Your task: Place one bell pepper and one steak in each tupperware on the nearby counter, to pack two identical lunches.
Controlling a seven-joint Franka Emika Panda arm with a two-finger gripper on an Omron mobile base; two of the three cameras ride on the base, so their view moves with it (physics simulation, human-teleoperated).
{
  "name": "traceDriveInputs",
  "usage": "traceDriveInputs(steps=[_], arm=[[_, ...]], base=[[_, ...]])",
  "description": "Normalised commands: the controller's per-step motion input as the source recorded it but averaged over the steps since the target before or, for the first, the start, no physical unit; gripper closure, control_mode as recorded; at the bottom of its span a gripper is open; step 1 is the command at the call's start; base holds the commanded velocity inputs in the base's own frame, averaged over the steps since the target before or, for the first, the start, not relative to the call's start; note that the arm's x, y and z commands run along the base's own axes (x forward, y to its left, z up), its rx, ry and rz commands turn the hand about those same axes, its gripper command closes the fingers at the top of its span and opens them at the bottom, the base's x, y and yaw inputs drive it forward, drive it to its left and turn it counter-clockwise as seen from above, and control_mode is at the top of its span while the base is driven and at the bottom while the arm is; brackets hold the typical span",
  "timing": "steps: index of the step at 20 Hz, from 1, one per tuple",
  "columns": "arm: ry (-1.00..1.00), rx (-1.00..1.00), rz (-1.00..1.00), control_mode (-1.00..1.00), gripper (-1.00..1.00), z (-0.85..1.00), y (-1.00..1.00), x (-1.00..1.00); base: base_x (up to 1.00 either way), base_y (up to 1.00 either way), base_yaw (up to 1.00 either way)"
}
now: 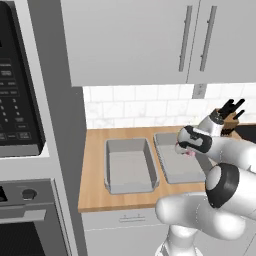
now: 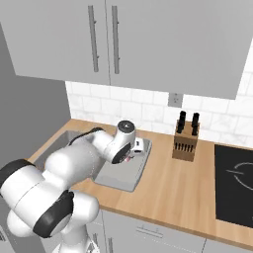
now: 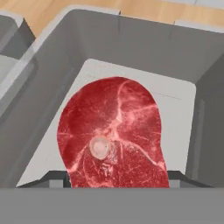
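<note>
Red steak [image 3: 114, 133] with white marbling sits between the two dark fingertips [image 3: 54, 178], which stand at its sides near the lower end; the gripper [image 3: 114, 177] holds it. Its long axis runs away from the hand, with the rounded end pointing toward the far wall of the grey tray [image 3: 131, 39] below. Beyond the tray lies the wooden counter [image 3: 144, 11].

From the left base camera, a second tray [image 1: 130, 167] stands just beside the first one [image 1: 172, 165].

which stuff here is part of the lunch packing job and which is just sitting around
Part of the job:
steak, in the end effector
right tray
left tray
counter

Just sitting around:
knife block
stovetop
microwave
oven
wall cabinets
</note>
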Motion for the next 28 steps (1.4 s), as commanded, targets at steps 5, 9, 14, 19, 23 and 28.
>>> traceDriveInputs(steps=[5, 9, 14, 19, 23, 28], arm=[[0.0, 0.0, 0.0, -1.0, 1.0, -0.33, 0.0, 0.38], [0.0, 0.0, 0.0, -1.0, -1.0, -0.25, 0.0, 0.36], [0.0, 0.0, 0.0, -1.0, -1.0, 0.01, 0.0, 0.08], [0.0, 0.0, 0.0, -1.0, -1.0, 0.27, 0.03, -0.01], [0.0, 0.0, 0.0, -1.0, -1.0, 0.48, 0.12, -0.11], [-0.05, 0.0, 0.0, -1.0, -1.0, 0.54, 0.09, -0.69]], base=[[0.0, 0.0, 0.0], [0.0, 0.0, 0.0], [0.0, 0.0, 0.0], [0.0, 0.0, 0.0], [0.0, 0.0, 0.0], [0.0, 0.0, 0.0]])
